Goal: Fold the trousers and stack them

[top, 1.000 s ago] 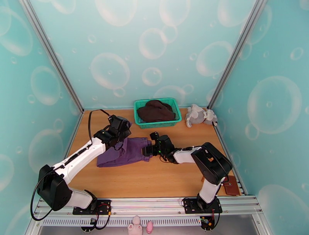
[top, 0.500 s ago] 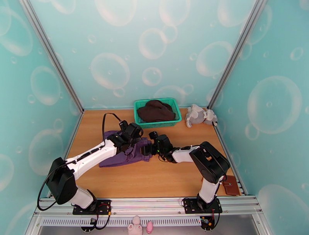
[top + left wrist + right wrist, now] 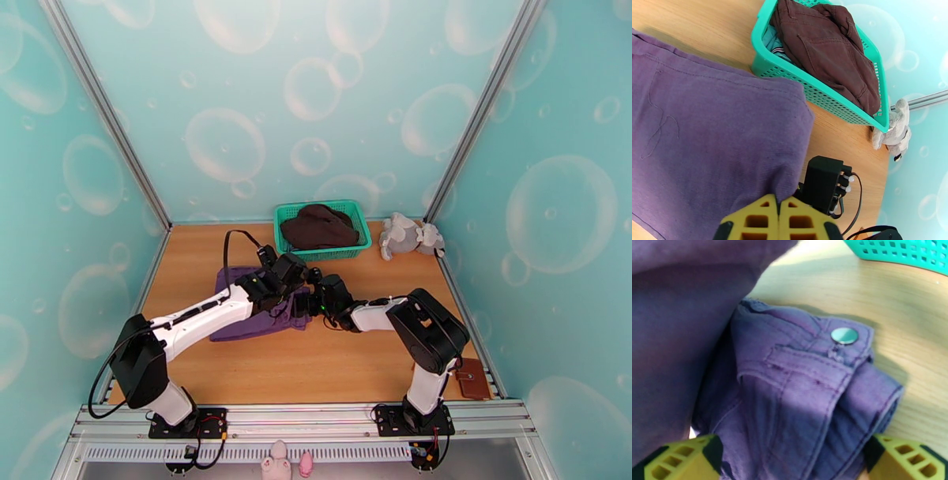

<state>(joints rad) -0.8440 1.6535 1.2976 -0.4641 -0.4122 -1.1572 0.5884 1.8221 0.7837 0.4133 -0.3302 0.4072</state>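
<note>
Item 1, change since a second ago: my left arm has swung rightward across the table (image 3: 316,363). It has drawn the pinched cloth along, over the lower layer and toward my right gripper. The purple bundle now spans less of the table from left to right. My right arm has scarcely shifted, and the other items stand as before.

Item 2, left gripper (image 3: 295,278) (image 3: 779,209): the fingers are pressed together on an edge of the trousers (image 3: 253,322) (image 3: 711,130) (image 3: 798,390). It sits just left of my right gripper.

Item 3, right gripper (image 3: 311,303) (image 3: 794,457): the fingers are spread wide, one on each side of the waistband (image 3: 805,362). It grips nothing.

Item 4, trousers: purple, lying mid-table, in front of the green basket (image 3: 324,254) (image 3: 805,92) and apart from it. The long axis runs left to right, with the left end a little nearer my bases. The waistband end, with its metal button (image 3: 844,335), points right, into my right gripper. One layer is lifted and doubled over toward that end.

Item 5, basket: at the far edge of the table, holding a dark brown garment (image 3: 320,225) (image 3: 829,47).

Item 6, grey plush toy (image 3: 407,235) (image 3: 894,132): on the table, just right of the basket.
</note>
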